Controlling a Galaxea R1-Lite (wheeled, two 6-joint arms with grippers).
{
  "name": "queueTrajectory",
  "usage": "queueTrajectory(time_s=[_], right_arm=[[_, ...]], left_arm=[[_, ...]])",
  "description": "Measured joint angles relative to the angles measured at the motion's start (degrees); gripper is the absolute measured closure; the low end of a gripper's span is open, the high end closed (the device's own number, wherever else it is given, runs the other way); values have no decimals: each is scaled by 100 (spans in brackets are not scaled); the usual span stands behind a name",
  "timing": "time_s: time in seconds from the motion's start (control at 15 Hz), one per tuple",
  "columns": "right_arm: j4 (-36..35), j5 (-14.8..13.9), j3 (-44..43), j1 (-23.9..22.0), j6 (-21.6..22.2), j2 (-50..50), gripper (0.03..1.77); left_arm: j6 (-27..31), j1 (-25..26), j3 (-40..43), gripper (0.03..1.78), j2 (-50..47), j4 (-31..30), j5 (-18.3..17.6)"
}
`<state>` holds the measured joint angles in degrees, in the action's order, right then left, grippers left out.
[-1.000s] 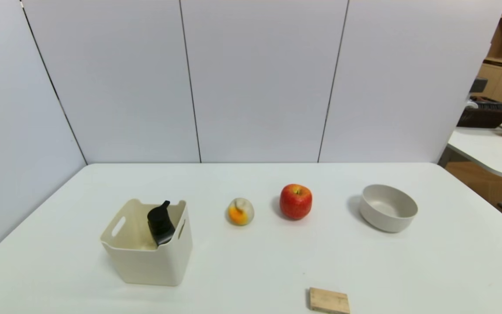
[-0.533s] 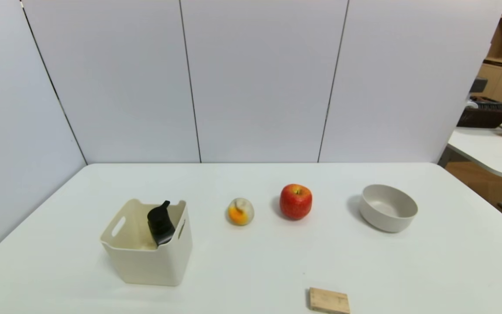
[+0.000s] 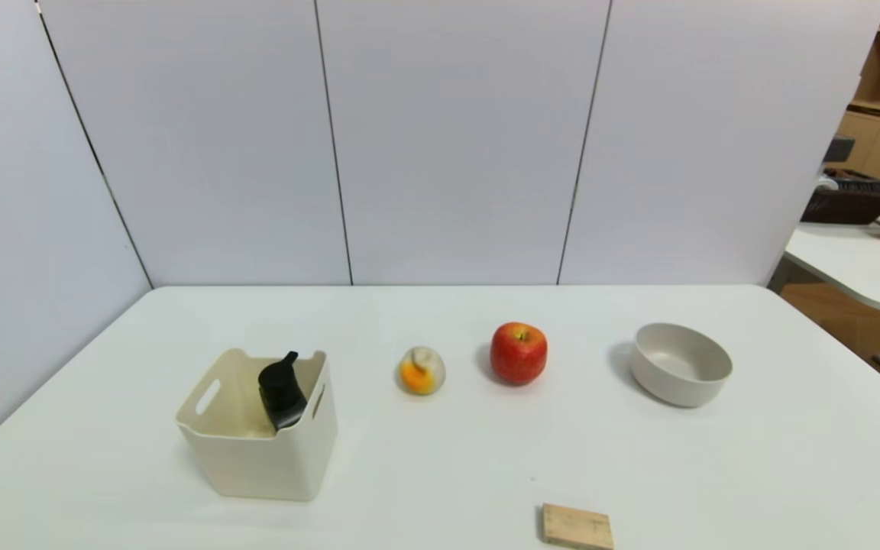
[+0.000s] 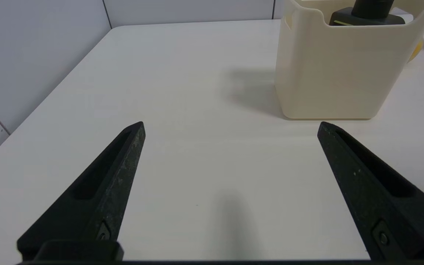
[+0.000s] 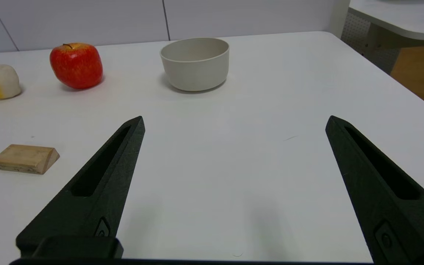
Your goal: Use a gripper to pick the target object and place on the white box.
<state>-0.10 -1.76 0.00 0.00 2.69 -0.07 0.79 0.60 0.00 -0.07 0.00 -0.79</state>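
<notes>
The black pump bottle (image 3: 282, 393) leans inside the white box (image 3: 264, 466). The left end effector (image 4: 231, 127) and the parked right end effector (image 5: 236, 121) gape wide and empty over the worktop (image 3: 440, 458); placing looks finished, so both should best keep clear.

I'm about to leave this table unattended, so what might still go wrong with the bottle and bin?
The black bottle leans inside the white bin, its pump head near the rim, so a bump might make it slip or topple further.

The left pincer stands open on the near side of the bin; a careless swing could knock the bin.

Pushed toward the robot's right, the bin might strike the orange-and-white object.
</notes>
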Motion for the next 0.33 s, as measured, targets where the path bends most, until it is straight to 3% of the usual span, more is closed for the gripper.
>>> queueTrajectory(time_s=[0.33], right_arm=[[-4,0,0,0,35,0,10]], left_arm=[[0,-2,0,12,0,0,2]])
